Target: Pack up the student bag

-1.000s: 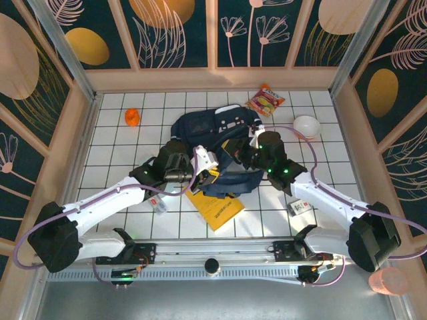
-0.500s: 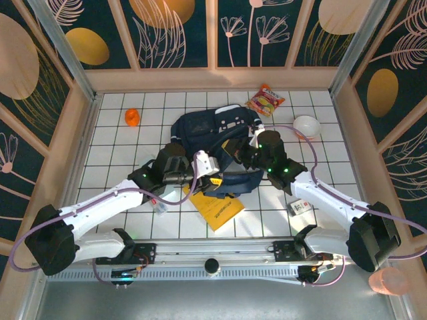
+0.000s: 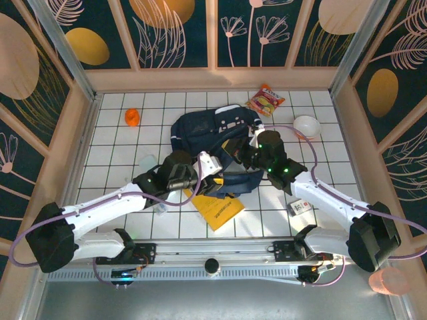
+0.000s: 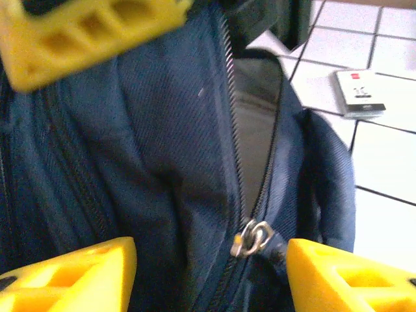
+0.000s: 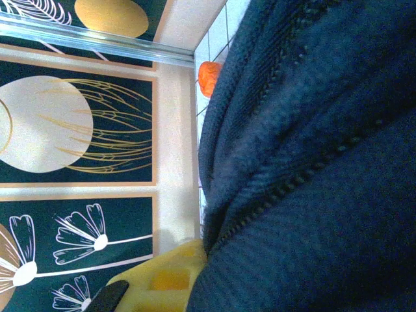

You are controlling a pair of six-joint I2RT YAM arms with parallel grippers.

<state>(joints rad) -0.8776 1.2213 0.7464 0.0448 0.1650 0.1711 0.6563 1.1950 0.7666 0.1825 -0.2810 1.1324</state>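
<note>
Centring the zipper pull (image 4: 250, 237) between the open jaws of your left pincer (image 4: 209, 276) matters before closing. The student bag (image 3: 213, 130) lies mid-desk, and your right pincer (image 3: 243, 157), shut on the bag's rim, supplies tension.

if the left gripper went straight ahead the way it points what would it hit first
Probably the student bag, at the zipper pull lying between the left gripper's open fingers; depth is hard to judge.

text: none legible | yellow book (image 3: 217, 208): print too small | white card (image 4: 361, 93): blurred
</note>
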